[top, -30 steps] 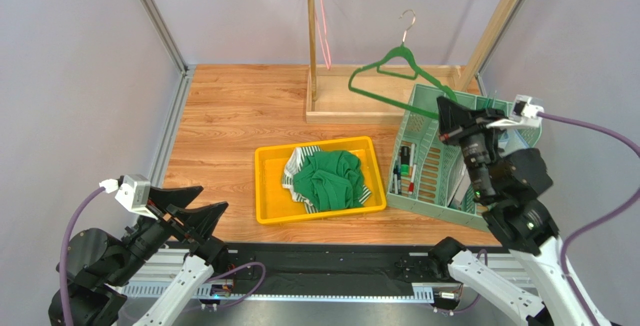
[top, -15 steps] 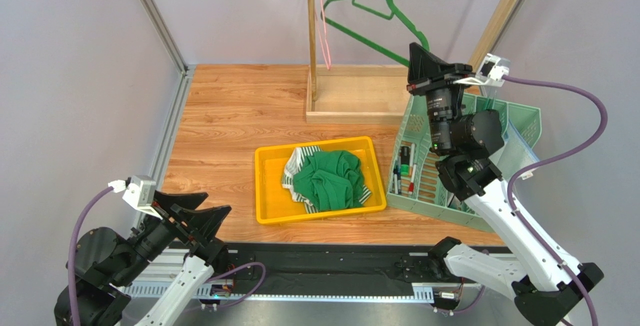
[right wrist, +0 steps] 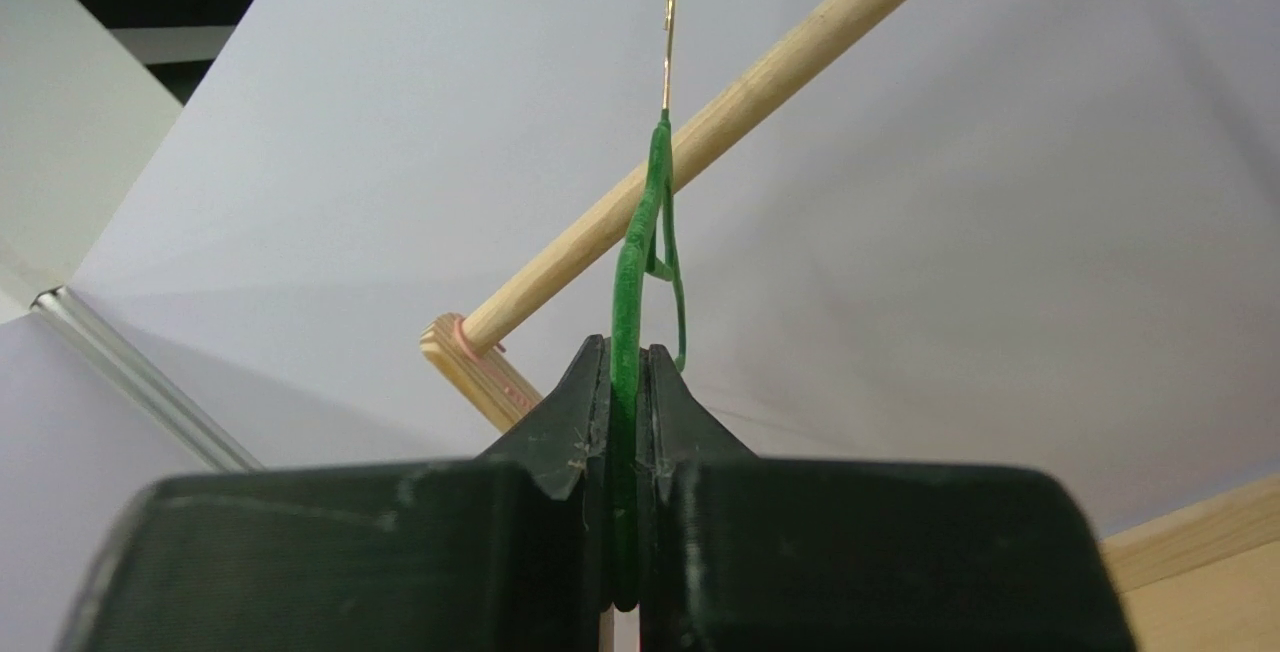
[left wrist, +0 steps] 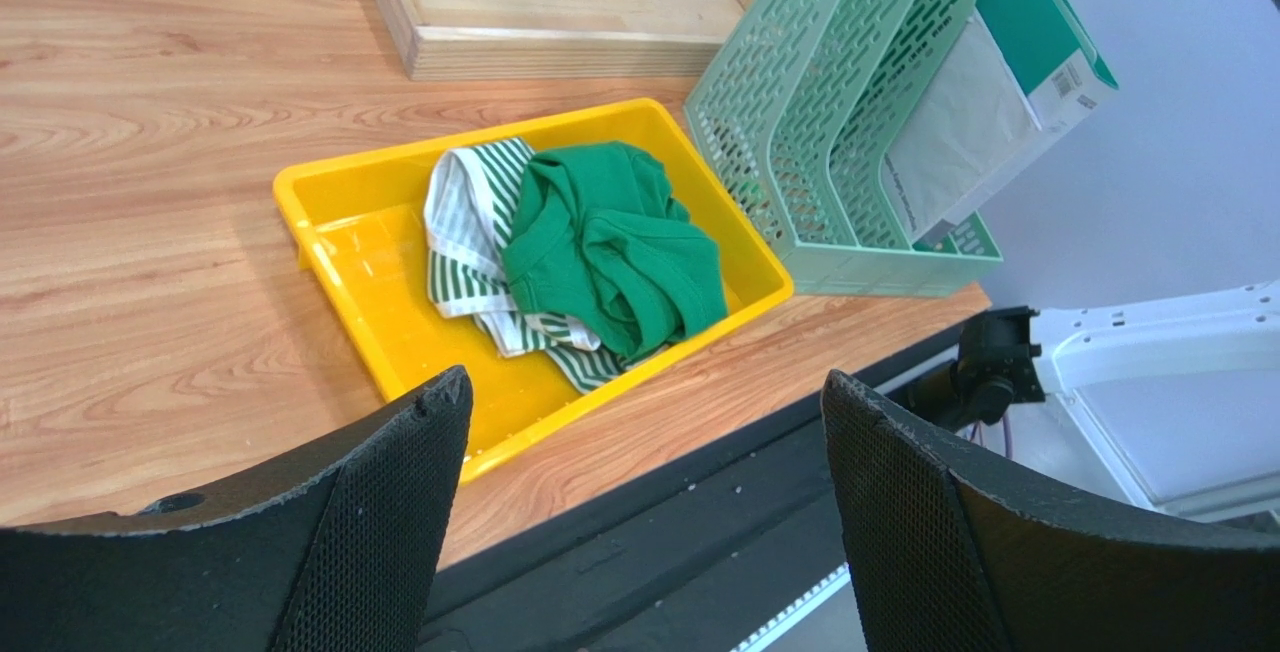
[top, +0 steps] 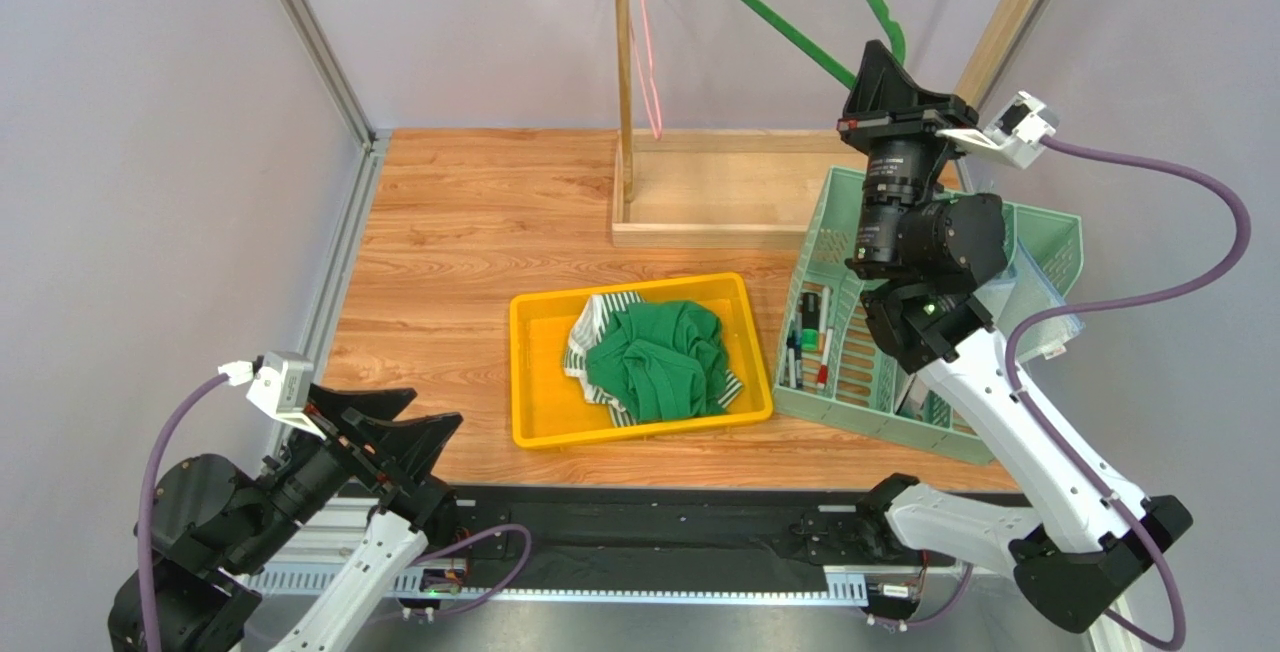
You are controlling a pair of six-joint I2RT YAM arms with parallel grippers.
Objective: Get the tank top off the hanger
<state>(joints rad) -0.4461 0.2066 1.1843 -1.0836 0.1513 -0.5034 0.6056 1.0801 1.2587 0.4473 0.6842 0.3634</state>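
Looking first at the tank top [top: 657, 360], I see it off the hanger and crumpled in a heap inside the yellow tray [top: 541, 390]. It is solid green on top, with green-and-white striped fabric showing along its left and lower edges. The tray sits on the wooden table [top: 451, 217], near the front edge.

The green hanger [right wrist: 628, 277] is bare and held high in the air. My right gripper [right wrist: 627, 367] has its jaws pressed together on the hanger's thin green frame. In the right wrist view the metal hook [right wrist: 670, 22] points straight up past a slanted wooden rod [right wrist: 781, 60]; I cannot tell whether the two touch. From above, the hanger juts up and to the left of the raised right arm, over the back of the table.

Just right of the tray stands a mint-green file rack [top: 834, 225], with pens [top: 813, 340] in its near compartment and paper packets in the far ones. Behind the tray is a wooden frame base [top: 706, 217] with an upright post [top: 621, 52], and a thin pink piece [top: 648, 45] hangs beside that post.

My left gripper [left wrist: 643, 390] hovers well above table height at the near left corner, jaws spread wide and holding nothing, well apart from the tray.
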